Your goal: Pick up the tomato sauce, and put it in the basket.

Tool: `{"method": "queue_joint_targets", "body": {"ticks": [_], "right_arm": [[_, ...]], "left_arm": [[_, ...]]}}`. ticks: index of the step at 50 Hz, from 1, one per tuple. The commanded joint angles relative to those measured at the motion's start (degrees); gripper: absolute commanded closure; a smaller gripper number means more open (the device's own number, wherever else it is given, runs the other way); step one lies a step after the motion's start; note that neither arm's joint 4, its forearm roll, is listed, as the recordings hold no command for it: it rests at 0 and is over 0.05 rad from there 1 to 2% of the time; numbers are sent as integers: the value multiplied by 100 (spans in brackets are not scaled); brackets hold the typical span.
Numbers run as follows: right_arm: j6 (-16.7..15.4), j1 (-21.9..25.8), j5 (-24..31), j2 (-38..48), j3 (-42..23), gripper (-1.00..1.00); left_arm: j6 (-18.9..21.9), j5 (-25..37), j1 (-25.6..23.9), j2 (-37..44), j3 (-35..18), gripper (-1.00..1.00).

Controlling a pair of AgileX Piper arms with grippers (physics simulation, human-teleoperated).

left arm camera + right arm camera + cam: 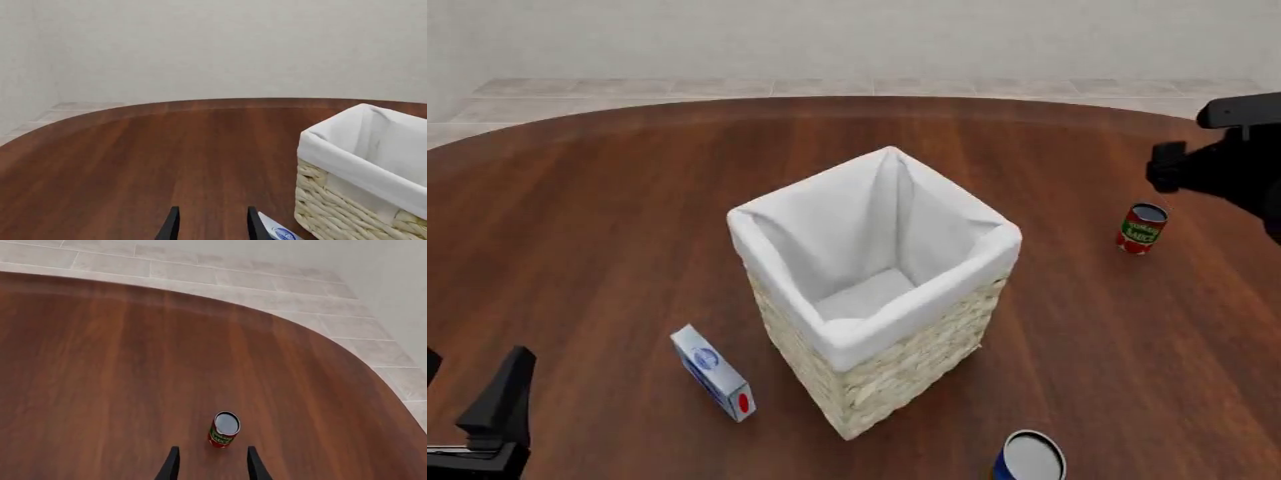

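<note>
The desk (601,200) carries the basket (874,290) at its centre. The tomato sauce (1141,228) stands upright at the basket's two o'clock, well apart, just beyond my right fingers (209,462), spread and empty. My left fingers (209,224) are spread too.

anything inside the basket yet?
No. The basket shows only its white cloth lining, with a bare patch of floor visible. The near inner corner is hidden by the rim. The tomato sauce stands outside, on the table.
</note>
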Motion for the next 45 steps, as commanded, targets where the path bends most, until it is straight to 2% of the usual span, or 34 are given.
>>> {"method": "queue_joint_targets", "body": {"ticks": [1,29,45], "right_arm": [[-69,-34,172,576,-589,-100],[-208,-235,333,1581,-1575,-100],[-261,-421,327,2023,-1846,-100]], "left_arm": [[0,0,1,-1,0,-100],[1,0,-1,1,0,-100],[0,0,1,1,0,-100]]}}
